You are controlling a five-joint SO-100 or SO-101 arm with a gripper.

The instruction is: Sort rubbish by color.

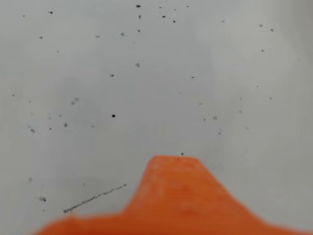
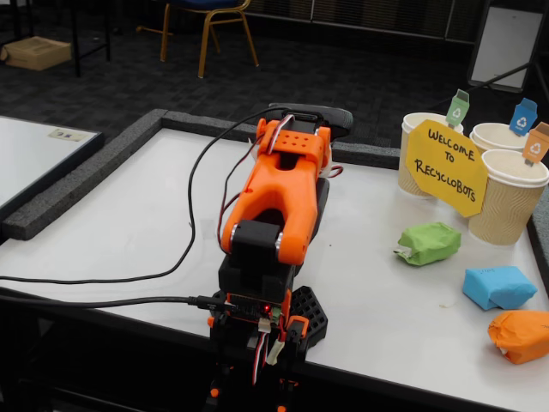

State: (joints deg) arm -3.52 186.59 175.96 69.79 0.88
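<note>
Lumps — green, blue, orange — well right of gripper.

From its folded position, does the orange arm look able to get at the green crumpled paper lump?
Probably yes. The green crumpled paper lump lies on open white table to the right of the orange arm in the fixed view, nothing between them. The yellow sign stands behind it.

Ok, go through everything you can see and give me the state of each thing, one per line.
Arm: folded back over its base, away from the lumps.
Gripper: empty; open or shut unclear.
Green lump: on the table, unsorted.
Blue lump: on the table, unsorted.
Orange lump: on the table, unsorted.
Three paper cups: upright.
Yellow sign: upright before the cups.
</note>
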